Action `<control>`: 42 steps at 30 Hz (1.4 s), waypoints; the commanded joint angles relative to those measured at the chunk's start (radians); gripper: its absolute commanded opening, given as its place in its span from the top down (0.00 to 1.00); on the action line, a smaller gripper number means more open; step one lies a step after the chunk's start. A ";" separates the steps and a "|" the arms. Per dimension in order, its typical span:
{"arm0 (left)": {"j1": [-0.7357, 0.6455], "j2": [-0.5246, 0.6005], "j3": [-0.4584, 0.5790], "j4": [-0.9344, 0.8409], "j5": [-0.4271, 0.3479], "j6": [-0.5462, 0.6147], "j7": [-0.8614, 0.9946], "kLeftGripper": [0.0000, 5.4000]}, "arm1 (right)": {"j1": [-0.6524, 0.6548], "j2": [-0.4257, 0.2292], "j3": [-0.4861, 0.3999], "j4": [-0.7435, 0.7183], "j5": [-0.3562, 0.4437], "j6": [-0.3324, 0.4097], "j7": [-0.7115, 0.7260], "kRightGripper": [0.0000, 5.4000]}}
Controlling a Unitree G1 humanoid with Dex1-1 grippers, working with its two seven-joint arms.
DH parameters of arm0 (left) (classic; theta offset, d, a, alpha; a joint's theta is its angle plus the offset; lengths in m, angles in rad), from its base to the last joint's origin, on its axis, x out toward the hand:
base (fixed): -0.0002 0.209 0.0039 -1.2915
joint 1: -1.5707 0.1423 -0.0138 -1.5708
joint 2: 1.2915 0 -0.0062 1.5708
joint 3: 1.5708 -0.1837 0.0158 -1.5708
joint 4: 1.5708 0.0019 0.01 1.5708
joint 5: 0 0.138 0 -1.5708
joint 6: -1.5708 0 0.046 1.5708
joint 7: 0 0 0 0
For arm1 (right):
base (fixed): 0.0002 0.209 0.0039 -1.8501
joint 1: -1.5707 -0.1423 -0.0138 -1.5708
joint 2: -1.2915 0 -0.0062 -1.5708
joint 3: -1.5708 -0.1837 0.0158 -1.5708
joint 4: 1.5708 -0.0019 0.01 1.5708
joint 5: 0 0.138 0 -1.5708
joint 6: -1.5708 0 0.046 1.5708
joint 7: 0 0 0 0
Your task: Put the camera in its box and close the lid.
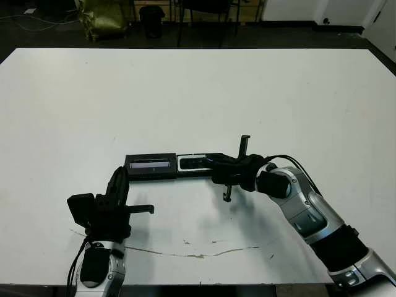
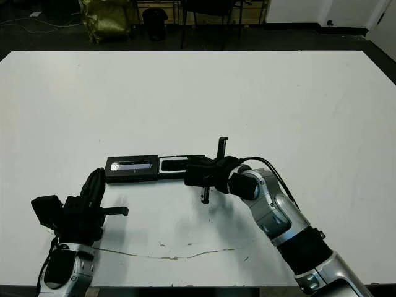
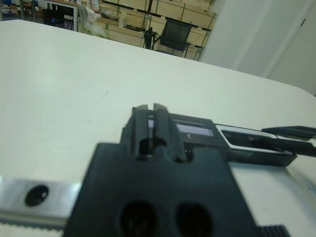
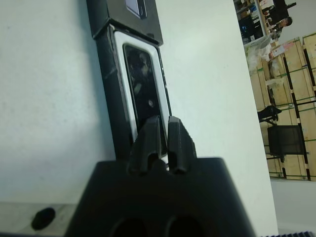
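A white table (image 1: 198, 93) fills most of the head view, with a faint cracked line running across its near edge at the bottom of the frame. A dark floor and chair legs show along the top edge.

The right arm (image 1: 309, 216) enters from the lower right corner and reaches toward the centre. The left arm (image 1: 99, 260) rises from the lower left corner.

Just below the centre of the frame lies the box (image 1: 197, 164), a shallow black tray with a white lining. Its lid (image 1: 150, 165) lies flat and open, joined to the box on the left side, with a pale lilac strip on its face.

The camera (image 4: 143, 79), a slim black bar, lies inside the box, framed by the white lining.

The right gripper (image 1: 235, 168) sits at the right end of the box. In the head view its two fingers are closed together, and they hold nothing. In the right wrist view the gripper's body overlaps that end of the box.

The left gripper (image 1: 133, 192) sits below and left of the lid, its fingertips close to the lid's left end. Its fingers are closed together, holding nothing.
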 commanded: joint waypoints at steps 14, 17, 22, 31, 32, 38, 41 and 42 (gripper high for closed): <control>0.010 0.002 0.004 0.010 -0.003 0.011 -0.002 1.00 | 0.020 -0.046 -0.020 -0.027 0.034 0.047 0.061 1.00; 0.011 0.000 0.005 0.006 -0.011 0.017 -0.003 1.00 | 0.019 -0.044 -0.088 -0.085 0.104 0.059 0.066 1.00; 0.007 0.001 0.006 0.016 -0.005 0.003 -0.004 1.00 | 0.031 -0.017 -0.233 -0.178 0.237 0.056 0.008 1.00; 0.009 0.003 0.006 0.000 -0.002 0.023 0.003 1.00 | 0.047 0.032 -0.426 -0.159 0.487 -0.065 -0.104 1.00; 0.008 0.004 0.007 0.002 -0.001 0.020 0.002 1.00 | 0.043 0.031 -0.441 -0.142 0.510 -0.071 -0.102 1.00; 0.008 0.027 0.024 -0.020 0.005 0.016 -0.010 1.00 | 0.043 0.004 -0.489 -0.069 0.590 -0.067 -0.078 1.00; -0.002 0.067 0.049 -0.034 0.004 0.003 -0.044 1.00 | 0.054 -0.005 -0.494 -0.062 0.608 -0.049 -0.072 1.00; -0.008 0.090 0.064 -0.040 0.002 -0.001 -0.063 1.00 | 0.058 -0.008 -0.496 -0.066 0.613 -0.032 -0.072 1.00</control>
